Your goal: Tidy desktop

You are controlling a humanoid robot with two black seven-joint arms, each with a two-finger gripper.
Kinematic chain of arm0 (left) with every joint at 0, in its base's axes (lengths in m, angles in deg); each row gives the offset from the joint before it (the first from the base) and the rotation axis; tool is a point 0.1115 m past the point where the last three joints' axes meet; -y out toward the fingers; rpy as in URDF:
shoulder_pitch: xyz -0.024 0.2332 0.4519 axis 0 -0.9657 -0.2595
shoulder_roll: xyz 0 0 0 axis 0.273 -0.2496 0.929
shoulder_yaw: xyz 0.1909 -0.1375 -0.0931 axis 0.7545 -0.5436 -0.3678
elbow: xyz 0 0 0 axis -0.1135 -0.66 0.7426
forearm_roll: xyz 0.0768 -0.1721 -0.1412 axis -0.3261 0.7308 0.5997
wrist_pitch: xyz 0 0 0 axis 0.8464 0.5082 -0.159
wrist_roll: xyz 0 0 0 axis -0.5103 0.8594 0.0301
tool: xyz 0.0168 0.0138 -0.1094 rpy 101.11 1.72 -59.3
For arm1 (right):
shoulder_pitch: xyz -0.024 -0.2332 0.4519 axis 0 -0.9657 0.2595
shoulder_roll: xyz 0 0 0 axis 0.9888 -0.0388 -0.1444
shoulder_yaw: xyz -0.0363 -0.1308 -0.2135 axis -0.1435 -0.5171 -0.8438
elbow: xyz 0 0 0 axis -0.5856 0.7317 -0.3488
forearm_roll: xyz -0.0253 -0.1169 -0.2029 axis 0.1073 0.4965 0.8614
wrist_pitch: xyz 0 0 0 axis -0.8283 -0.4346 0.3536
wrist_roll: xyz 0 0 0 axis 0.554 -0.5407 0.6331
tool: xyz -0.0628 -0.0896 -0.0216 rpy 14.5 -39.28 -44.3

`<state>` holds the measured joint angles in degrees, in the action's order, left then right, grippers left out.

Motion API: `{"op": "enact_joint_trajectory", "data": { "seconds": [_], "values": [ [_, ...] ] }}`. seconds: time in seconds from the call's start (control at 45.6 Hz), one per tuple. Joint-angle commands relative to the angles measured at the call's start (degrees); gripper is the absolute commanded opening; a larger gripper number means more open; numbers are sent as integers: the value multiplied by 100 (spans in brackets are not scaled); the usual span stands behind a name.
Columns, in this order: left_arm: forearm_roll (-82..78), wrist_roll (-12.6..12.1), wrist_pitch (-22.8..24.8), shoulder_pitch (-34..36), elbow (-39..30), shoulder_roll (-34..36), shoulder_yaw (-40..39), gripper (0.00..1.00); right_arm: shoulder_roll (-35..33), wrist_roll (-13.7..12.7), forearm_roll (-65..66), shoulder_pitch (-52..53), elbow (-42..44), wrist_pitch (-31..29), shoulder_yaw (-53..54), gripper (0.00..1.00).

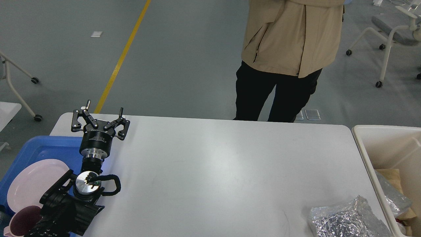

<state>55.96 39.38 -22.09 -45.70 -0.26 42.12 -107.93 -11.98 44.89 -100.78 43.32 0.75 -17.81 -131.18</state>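
Head view | our left gripper above the far-left corner, fingers spread apart, empty | white table fills the foreground | crumpled foil near right | blue tray left, pink plate inside | cream bin right.

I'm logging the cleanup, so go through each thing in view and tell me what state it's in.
Desktop: mostly bare, one piece of foil on it.
Crumpled foil: lying loose at the desktop's near right corner, beside the bin.
Cream bin: open, foil and brown paper inside.
Blue tray: holds a pink plate and a dark red cup.
Left gripper: fingers open, holding nothing.
Right gripper: not in view.
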Motion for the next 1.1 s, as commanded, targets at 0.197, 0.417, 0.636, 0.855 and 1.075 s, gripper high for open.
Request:
{"op": "enact_joint_trajectory", "data": {
  "seconds": [0.197,0.417,0.636,0.855,1.075],
  "values": [
    [0,-4,0,2,2,0,0,100,5,0,-7,-53,0,9,411,0],
    [0,4,0,2,2,0,0,100,5,9,-7,-71,0,17,437,0],
    [0,4,0,2,2,0,0,100,41,0,-7,-106,0,52,569,0],
    [0,4,0,2,2,0,0,100,23,26,-16,-106,-9,26,666,23],
    [0,4,0,2,2,0,0,100,41,53,-7,-106,-18,0,683,100]
  ]
}}
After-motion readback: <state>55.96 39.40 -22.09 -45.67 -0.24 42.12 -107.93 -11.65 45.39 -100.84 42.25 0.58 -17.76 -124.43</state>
